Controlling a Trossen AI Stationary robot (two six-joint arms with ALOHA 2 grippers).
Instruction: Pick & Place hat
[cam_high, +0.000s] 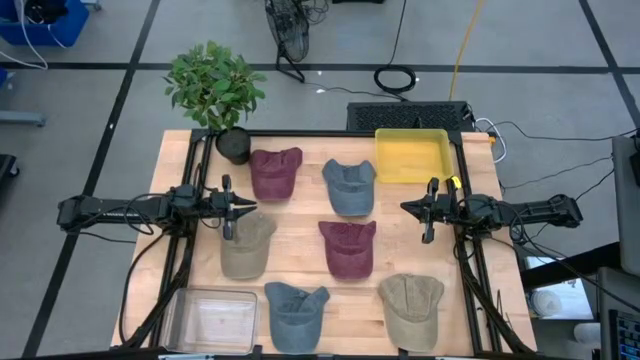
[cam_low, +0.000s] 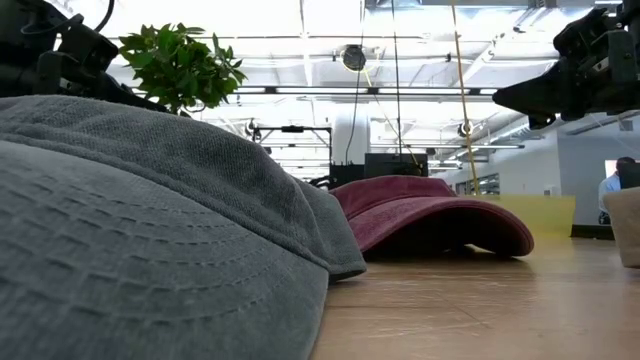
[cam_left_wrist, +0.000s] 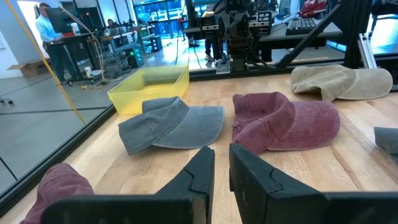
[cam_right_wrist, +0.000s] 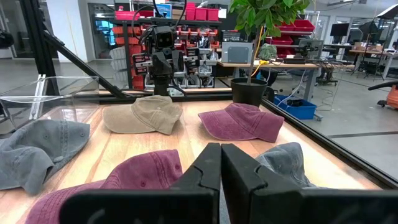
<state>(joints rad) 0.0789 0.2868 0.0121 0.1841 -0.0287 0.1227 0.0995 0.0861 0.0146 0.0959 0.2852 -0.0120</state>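
Both claws are hovering above the pale wooden bench (cam_high: 300, 230), empty; the left claw (cam_high: 243, 210) is hanging at the bench's left side with its dark fingers (cam_left_wrist: 199, 177) standing only a narrow slit apart, just beside the crown of a khaki cloth cap (cam_high: 245, 246); the right claw (cam_high: 410, 208) is waiting at the right side, its fingers pressed fully together, near the yellow plastic tray (cam_high: 411, 154); six soft cloth caps are lying on the bench: a maroon cap (cam_high: 275, 172) and a grey-blue cap (cam_high: 349, 186) in the far row, the khaki one and a second maroon cap (cam_high: 347, 247) in the middle, another grey-blue cap (cam_high: 296, 313) and a second khaki cap (cam_high: 412, 306) along the near edge; a clear plastic bin (cam_high: 210, 320) is sitting at the near left corner, and a leafy green plant in a black pot (cam_high: 215, 90) is standing at the far left corner.
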